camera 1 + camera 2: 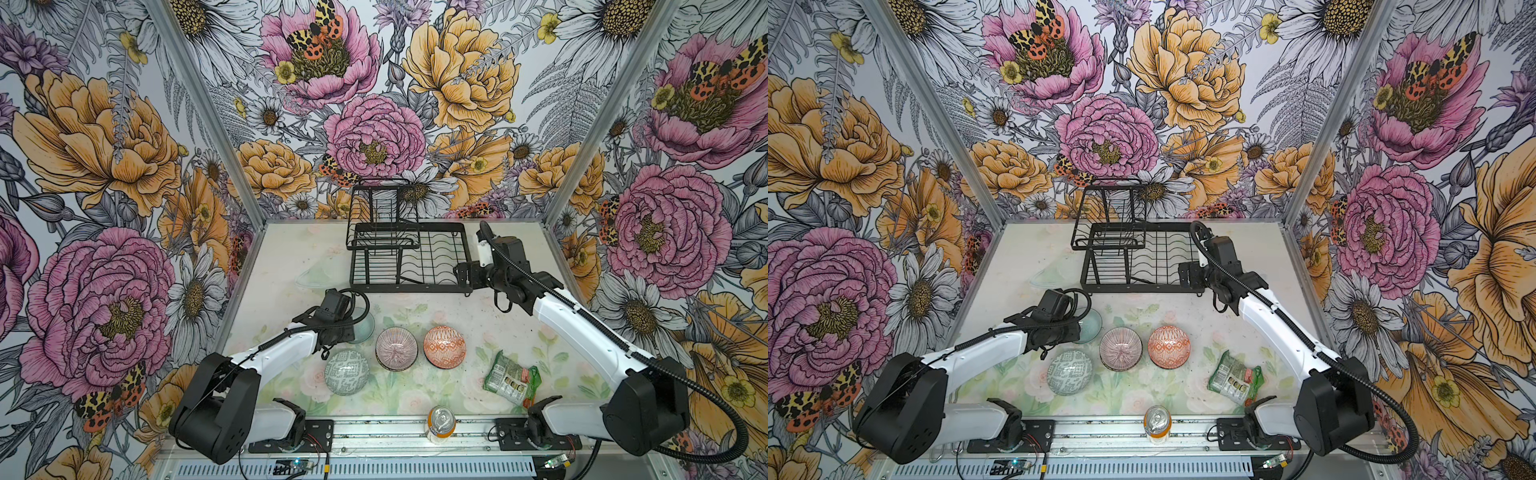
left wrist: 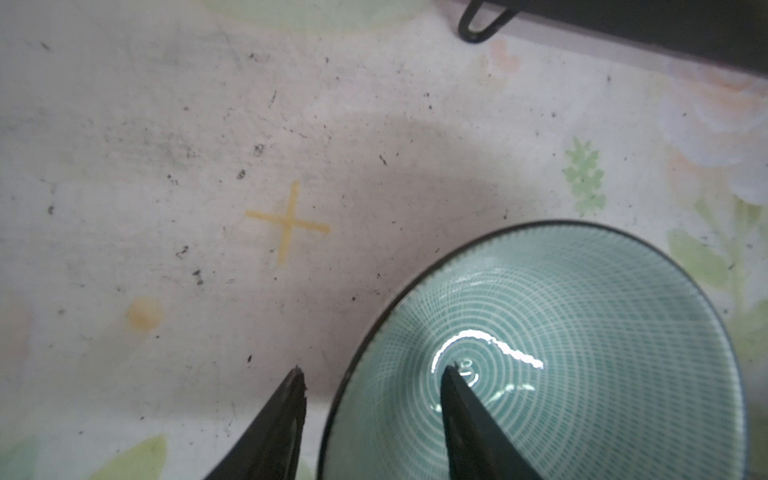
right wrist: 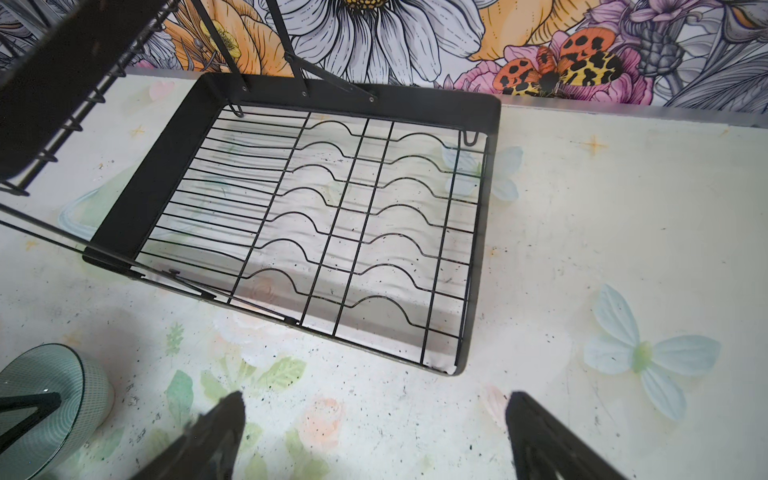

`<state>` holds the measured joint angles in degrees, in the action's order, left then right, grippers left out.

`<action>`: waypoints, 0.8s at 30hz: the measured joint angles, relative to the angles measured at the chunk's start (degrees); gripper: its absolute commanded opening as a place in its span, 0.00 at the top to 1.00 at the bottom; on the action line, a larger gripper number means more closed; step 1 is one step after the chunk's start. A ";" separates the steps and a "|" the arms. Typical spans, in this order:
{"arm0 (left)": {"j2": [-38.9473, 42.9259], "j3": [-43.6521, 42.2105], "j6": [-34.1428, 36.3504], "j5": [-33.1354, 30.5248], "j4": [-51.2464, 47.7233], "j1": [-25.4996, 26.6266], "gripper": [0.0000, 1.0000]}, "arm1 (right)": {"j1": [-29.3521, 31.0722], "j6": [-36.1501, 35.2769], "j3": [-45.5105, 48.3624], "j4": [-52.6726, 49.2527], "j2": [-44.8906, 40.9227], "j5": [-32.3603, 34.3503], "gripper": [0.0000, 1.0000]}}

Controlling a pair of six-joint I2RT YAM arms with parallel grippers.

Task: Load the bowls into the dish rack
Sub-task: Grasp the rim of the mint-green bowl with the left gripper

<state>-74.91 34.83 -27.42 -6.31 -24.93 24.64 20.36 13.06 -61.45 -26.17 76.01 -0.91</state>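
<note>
A pale teal bowl [image 2: 582, 332] stands on the table, half hidden under the left wrist in both top views [image 1: 366, 328] [image 1: 1094, 326]. My left gripper [image 2: 374, 370] straddles its near rim, one finger inside the bowl and one outside, with gaps showing on both sides. To the right and in front stand a pink-striped bowl [image 1: 396, 347], an orange-white bowl [image 1: 444, 345] and a grey-green maze bowl [image 1: 346, 372]. The black wire dish rack [image 1: 411, 288] holds nothing at the back centre. My right gripper [image 3: 376, 395] hangs open over bare table by the rack's front right corner [image 1: 461, 274].
A green snack packet [image 1: 512, 378] lies at the front right. A drink can [image 1: 441, 422] stands at the front edge. Flowered walls close in the table on three sides. The rack's raised upper tier [image 1: 384, 208] stands over its left part.
</note>
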 measured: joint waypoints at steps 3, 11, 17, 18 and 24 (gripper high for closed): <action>0.00 -0.22 -0.35 0.07 0.94 0.00 0.60 | 0.00 0.00 0.00 -0.02 0.00 0.04 0.01; 0.15 -0.90 -0.85 0.15 1.42 0.00 0.69 | 0.00 0.00 0.00 -0.02 0.00 0.20 0.01; 1.18 -1.53 -1.40 -0.20 1.75 -0.02 0.81 | 0.00 0.00 0.00 -0.02 0.00 0.44 0.01; 1.20 -1.55 -1.51 -0.26 1.84 0.00 0.84 | 0.00 0.00 0.00 -0.02 0.00 0.44 0.01; 2.56 -1.60 -2.23 0.15 3.80 -0.04 0.99 | 0.09 0.00 0.00 0.00 0.00 0.63 0.01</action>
<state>-72.36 33.23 -29.65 -6.15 -21.12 24.60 20.45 13.06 -61.45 -26.17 76.01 -0.27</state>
